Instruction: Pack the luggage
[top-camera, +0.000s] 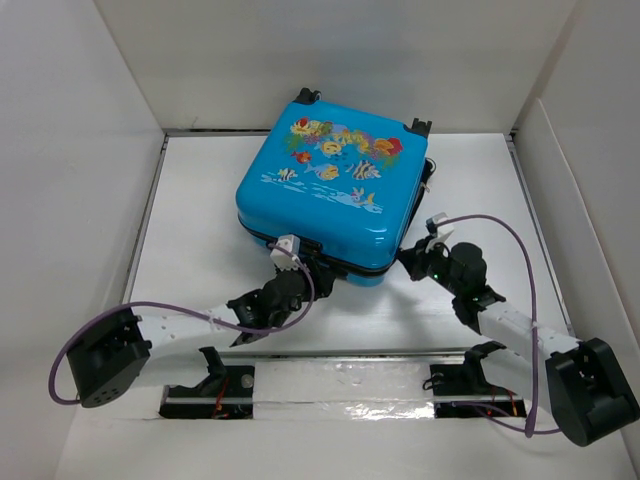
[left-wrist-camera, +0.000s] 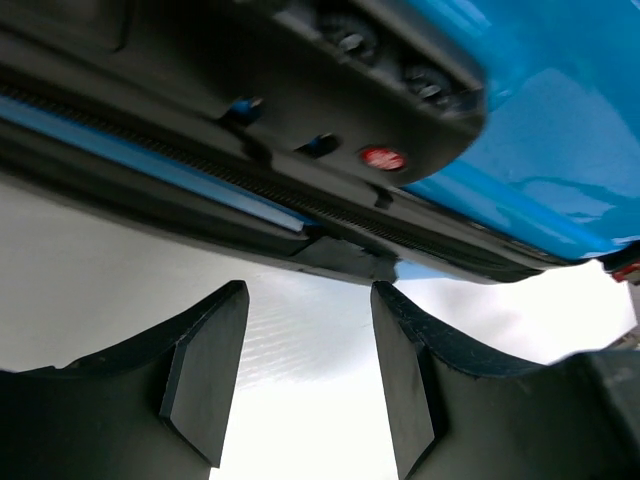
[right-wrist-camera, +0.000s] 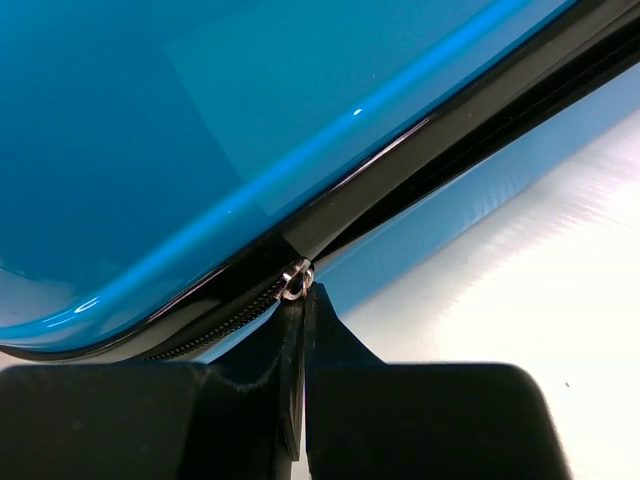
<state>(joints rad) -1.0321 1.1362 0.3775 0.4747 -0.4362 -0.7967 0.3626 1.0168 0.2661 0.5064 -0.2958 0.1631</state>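
Note:
The bright blue luggage (top-camera: 330, 190) with a fish and coral print lies flat, printed side up, in the middle of the table. My left gripper (top-camera: 300, 262) is open and empty at its near front edge, just below the black handle panel with a red button (left-wrist-camera: 383, 158). My right gripper (top-camera: 418, 262) sits at the case's near right corner, shut on the silver zipper pull (right-wrist-camera: 297, 279). The black zipper track (right-wrist-camera: 200, 325) runs left from the pull. The blue shell (right-wrist-camera: 180, 130) fills the right wrist view above the fingers.
White walls enclose the table on the left, back and right. My right arm stands close to the right of the case. Purple cables loop from both arms. The arm bases and a shiny strip (top-camera: 340, 385) lie along the near edge.

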